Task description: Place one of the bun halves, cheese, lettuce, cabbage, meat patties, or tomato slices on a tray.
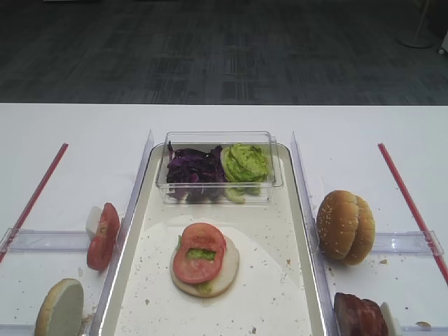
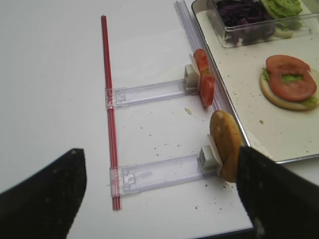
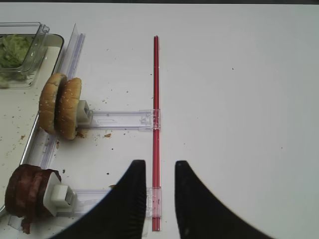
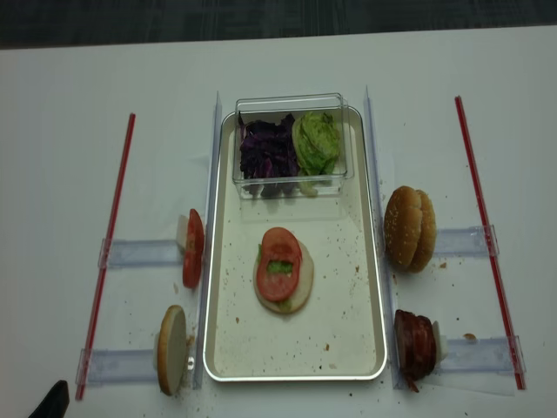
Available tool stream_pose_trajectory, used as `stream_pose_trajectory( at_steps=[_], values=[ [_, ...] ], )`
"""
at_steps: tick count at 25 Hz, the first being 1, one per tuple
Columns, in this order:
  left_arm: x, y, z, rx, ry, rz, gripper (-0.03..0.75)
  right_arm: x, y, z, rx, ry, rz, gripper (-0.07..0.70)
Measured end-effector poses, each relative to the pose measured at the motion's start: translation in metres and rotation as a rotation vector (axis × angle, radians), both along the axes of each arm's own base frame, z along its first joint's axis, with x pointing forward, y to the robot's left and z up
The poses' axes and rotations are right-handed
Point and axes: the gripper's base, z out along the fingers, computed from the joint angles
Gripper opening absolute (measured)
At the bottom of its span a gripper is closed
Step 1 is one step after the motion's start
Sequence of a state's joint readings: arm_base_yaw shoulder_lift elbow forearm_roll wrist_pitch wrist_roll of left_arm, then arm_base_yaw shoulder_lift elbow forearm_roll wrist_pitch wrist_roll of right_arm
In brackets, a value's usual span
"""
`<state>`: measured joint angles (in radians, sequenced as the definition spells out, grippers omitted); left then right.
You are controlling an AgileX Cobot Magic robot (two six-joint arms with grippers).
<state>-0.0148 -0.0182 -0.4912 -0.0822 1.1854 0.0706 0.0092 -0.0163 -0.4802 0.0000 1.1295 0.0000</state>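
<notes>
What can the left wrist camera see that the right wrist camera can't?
Only the left wrist view shows the stacked bun half topped with a tomato slice on the tray, the upright tomato slices and the purple cabbage. Only the right wrist view shows the two upright buns and the meat patties. Both show lettuce, the clear box and a red strip.

We see a matt white desk [image 1: 210,119], a clear plastic box [image 1: 218,168] (glossy walls) and a speckled tray [image 1: 280,280], silvery-rimmed.

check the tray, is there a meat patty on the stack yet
No, the stack on the tray is a bun half, lettuce and a tomato slice only.
</notes>
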Motion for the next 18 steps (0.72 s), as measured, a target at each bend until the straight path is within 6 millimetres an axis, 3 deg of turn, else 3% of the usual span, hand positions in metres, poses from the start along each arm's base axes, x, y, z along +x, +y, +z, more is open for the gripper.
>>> stream_pose_trajectory(
  at_steps=[18],
  values=[
    [0.0000,0.0000,0.0000,0.000,0.000,0.000,0.565,0.0000,0.0000,0.0000,0.000,0.000,0.000,0.193]
  ],
)
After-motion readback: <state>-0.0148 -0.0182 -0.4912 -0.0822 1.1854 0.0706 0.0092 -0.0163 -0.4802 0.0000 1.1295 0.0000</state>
